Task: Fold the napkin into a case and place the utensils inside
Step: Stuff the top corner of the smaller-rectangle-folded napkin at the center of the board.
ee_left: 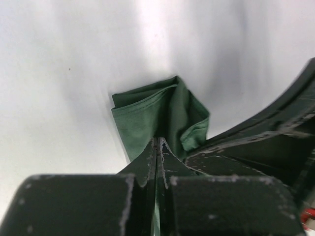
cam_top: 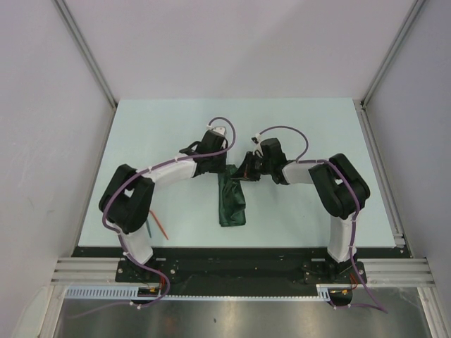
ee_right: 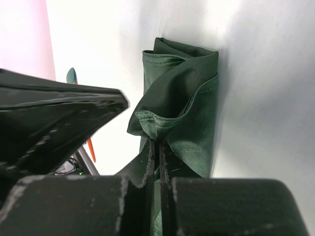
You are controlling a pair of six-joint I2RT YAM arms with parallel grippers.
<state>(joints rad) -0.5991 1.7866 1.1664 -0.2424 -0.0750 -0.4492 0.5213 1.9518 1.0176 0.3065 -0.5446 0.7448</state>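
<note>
The napkin [cam_top: 232,203] lies at the centre of the top view, a long, narrow strip of dark green woven cloth, softly creased. Its upper end is bunched between the two grippers. The left gripper [ee_left: 156,143] has its jaws pressed together just above the cloth. The right gripper [ee_right: 156,145] is clamped on a hemmed fold, with layers bulging open above it. The thin plastic utensils [cam_top: 161,229], one orange-red and one teal, lie at lower left on the pale, smooth table [cam_top: 296,134], partly under the left arm.
</note>
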